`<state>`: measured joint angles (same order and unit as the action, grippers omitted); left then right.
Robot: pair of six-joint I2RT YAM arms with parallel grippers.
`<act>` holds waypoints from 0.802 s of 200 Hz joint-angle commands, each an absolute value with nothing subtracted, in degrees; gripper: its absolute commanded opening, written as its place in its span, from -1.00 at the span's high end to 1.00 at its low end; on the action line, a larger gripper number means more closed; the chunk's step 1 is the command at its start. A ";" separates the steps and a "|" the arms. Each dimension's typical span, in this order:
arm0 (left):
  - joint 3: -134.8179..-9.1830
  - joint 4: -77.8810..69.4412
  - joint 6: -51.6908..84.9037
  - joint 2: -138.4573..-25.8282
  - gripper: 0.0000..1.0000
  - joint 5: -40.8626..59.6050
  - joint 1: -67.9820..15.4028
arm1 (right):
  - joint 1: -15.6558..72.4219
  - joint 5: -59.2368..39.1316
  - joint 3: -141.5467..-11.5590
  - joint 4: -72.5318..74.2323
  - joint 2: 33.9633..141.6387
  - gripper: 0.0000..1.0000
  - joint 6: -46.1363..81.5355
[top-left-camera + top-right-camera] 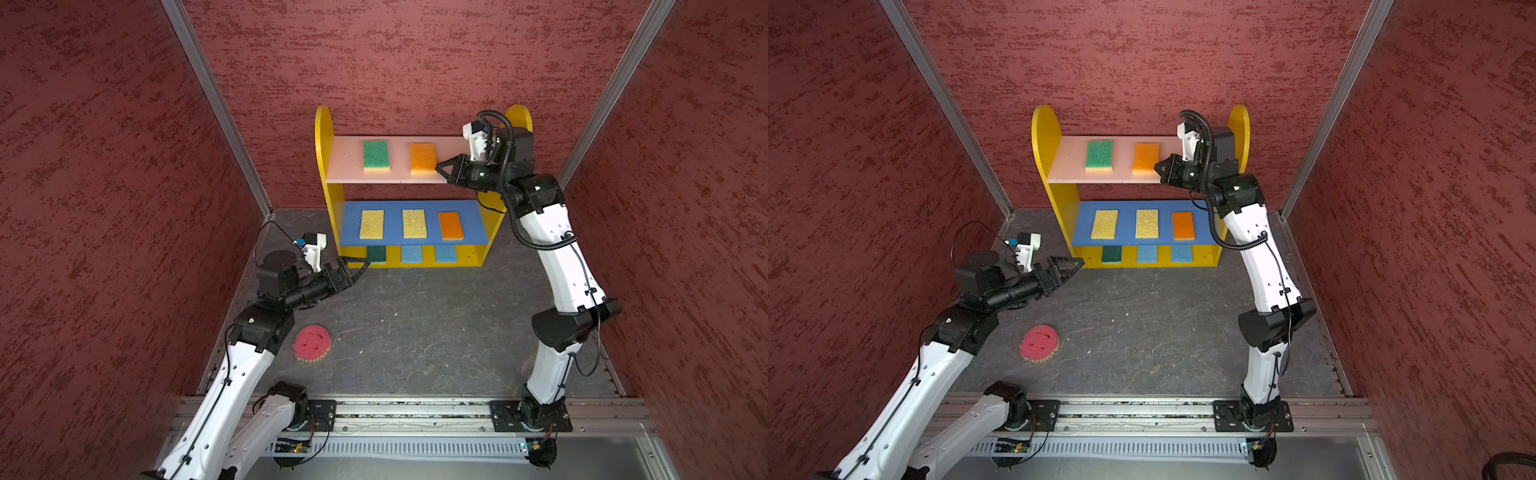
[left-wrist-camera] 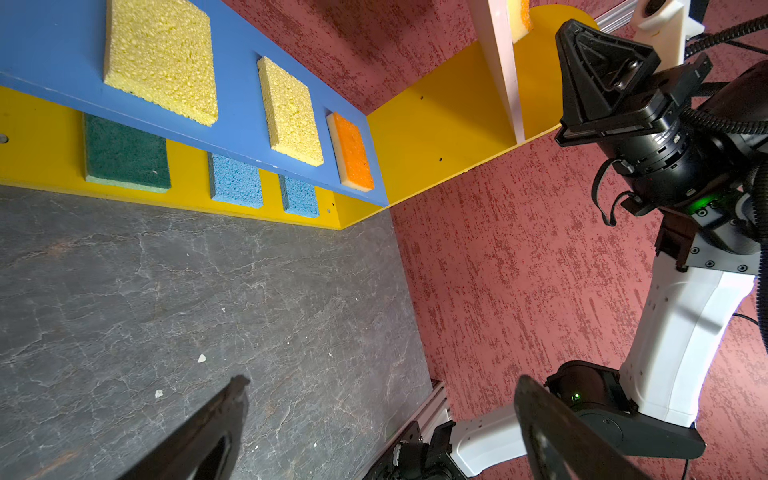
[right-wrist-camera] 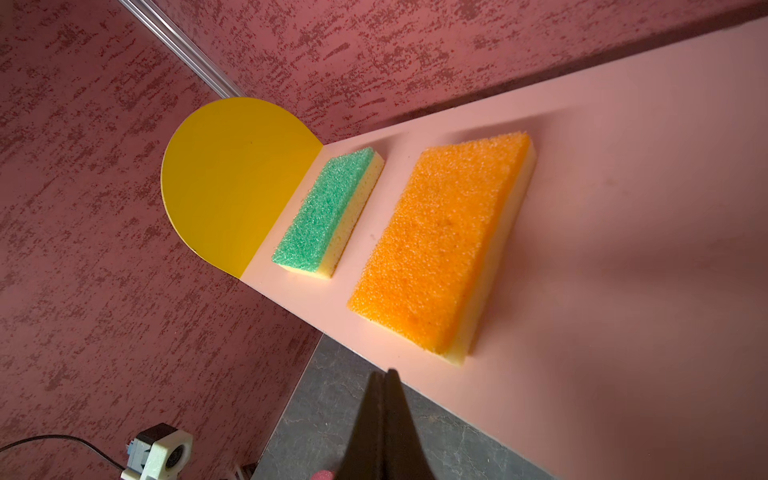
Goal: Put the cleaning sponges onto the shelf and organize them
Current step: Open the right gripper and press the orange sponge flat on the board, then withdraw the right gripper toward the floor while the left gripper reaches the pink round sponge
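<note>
1. Read a top view as a dial, with the back wall at twelve and the arm bases at six; the shelf [image 1: 322,137] stands at twelve on the grey table [image 1: 415,324].
2. Your right gripper [image 1: 438,167] is at the three o'clock end of the pink top board [image 1: 345,162], near its front edge; the jaws are pressed together with nothing between them; in the right wrist view the fingertips [image 3: 390,382] sit just beside the near corner of the orange sponge [image 3: 440,245], with a gap showing.
3. On that board the green sponge [image 1: 376,154] lies toward nine and the orange sponge near centre; both lie flat, coloured face up, apart from each other.
4. The blue middle board [image 1: 392,208] carries three in a row: a pale yellow sponge [image 1: 372,224] at nine, a second pale yellow sponge [image 1: 414,223] at centre and a second orange sponge [image 1: 451,225] at three.
5. The yellow base [image 1: 469,253] holds a dark green sponge [image 1: 376,253], a blue sponge [image 1: 412,254] and a second blue sponge [image 1: 446,253], in that order from nine to three; the blue board hides part of each.
6. Your left gripper [image 1: 357,268] hovers over the table just off the shelf's nine o'clock foot; its jaws are spread wide and empty.
7. The pink smiley sponge [image 1: 311,343] lies on the table at about eight, beside the left arm and well apart from the shelf.
</note>
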<state>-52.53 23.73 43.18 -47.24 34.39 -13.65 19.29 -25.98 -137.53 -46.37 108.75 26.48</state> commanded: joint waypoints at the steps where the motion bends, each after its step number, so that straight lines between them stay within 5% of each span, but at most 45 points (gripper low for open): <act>1: -54.32 23.82 42.73 -46.93 -0.99 34.40 -13.18 | 19.57 -26.72 -137.02 -47.06 108.39 1.00 25.84; 160: -53.88 24.04 42.55 -47.09 -0.99 34.54 -13.05 | 19.16 -23.04 -137.19 -45.97 111.74 1.00 25.31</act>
